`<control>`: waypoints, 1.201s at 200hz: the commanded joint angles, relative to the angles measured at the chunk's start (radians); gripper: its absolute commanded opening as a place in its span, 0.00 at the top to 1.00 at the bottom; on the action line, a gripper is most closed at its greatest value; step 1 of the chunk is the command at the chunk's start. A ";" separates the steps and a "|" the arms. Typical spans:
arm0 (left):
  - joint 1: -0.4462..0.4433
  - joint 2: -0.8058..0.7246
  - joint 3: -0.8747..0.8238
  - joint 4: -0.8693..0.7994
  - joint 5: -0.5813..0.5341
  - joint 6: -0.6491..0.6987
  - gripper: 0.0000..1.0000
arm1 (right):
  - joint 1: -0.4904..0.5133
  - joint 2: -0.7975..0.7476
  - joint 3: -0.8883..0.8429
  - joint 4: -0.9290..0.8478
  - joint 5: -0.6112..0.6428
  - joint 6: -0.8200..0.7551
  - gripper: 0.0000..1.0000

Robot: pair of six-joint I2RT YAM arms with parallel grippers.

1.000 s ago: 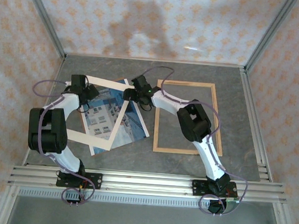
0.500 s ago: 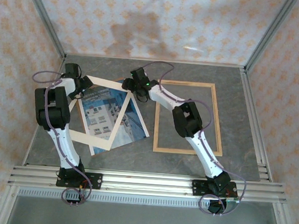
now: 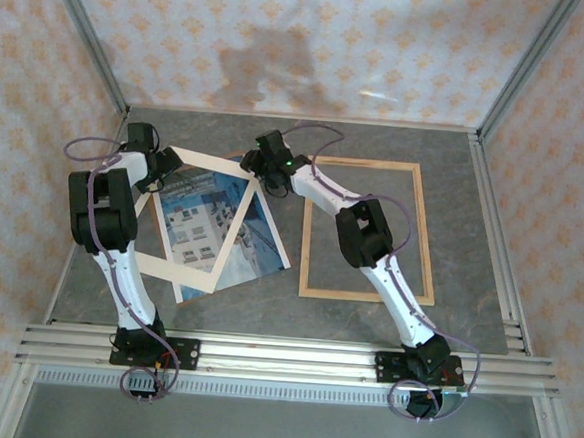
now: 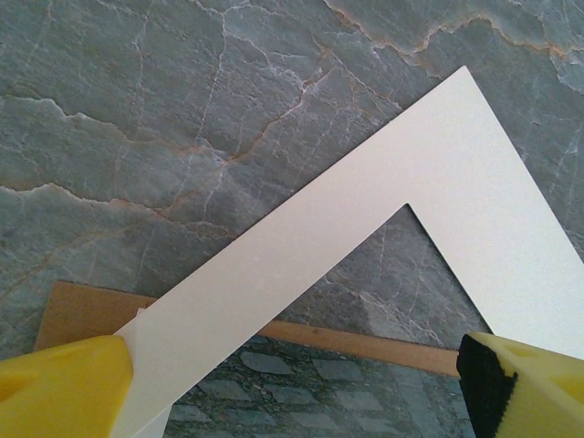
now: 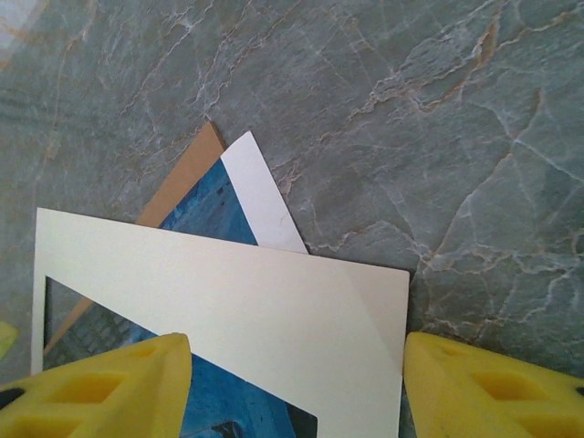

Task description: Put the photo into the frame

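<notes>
Finding: the photo (image 3: 259, 239) lies face up on the table (image 3: 467, 291), just left of the frame (image 3: 425, 228) and not inside it. The cream mat board (image 3: 168, 269) lies skewed on top of it and a brown backing board (image 5: 182, 173) lies beneath. My right gripper (image 5: 294, 351) is at the far corner of this stack, its jaws apart on either side of the mat's corner and gripping nothing. My left gripper (image 4: 292, 365) is at the mat's far left corner, jaws spread wide, with a mat strip between them and nothing held. Risks, in my judgement: if my right jaws pinch here, they may catch the mat together with the photo's white corner, which pokes out just past the mat's edge, and creasing the print is likely. Dragging the mat could pull the photo along by friction and push it against the frame's left strip. Thin sheets lying flat on stone give my fingers little to grip, so a slip is plausible.
</notes>
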 commanded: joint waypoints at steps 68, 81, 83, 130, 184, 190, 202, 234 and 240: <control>0.009 0.007 -0.051 -0.020 0.034 0.013 0.07 | 0.000 -0.049 -0.059 0.172 -0.094 0.094 0.46; 0.009 0.005 -0.052 -0.018 0.034 0.013 0.07 | 0.000 -0.065 -0.075 0.188 -0.095 0.087 0.47; 0.009 0.005 -0.053 -0.017 0.035 0.013 0.07 | 0.000 -0.067 -0.079 0.191 -0.095 0.086 0.47; 0.009 0.001 -0.058 -0.014 0.037 0.013 0.07 | 0.000 -0.127 -0.170 0.296 -0.121 0.101 0.45; 0.009 -0.022 -0.069 -0.005 0.043 0.012 0.07 | -0.001 -0.175 -0.244 0.303 -0.101 0.040 0.75; 0.009 -0.030 -0.070 -0.007 0.040 0.013 0.07 | -0.002 -0.181 -0.245 0.294 -0.098 0.024 0.79; 0.009 -0.053 -0.076 -0.006 0.041 0.013 0.07 | -0.005 -0.197 -0.247 0.265 -0.095 -0.012 0.87; 0.009 -0.182 -0.128 0.048 0.083 -0.009 0.07 | -0.030 -0.270 -0.267 0.164 -0.130 -0.141 1.00; 0.010 -0.212 -0.144 0.063 0.094 -0.015 0.07 | -0.038 -0.285 -0.270 0.132 -0.142 -0.169 1.00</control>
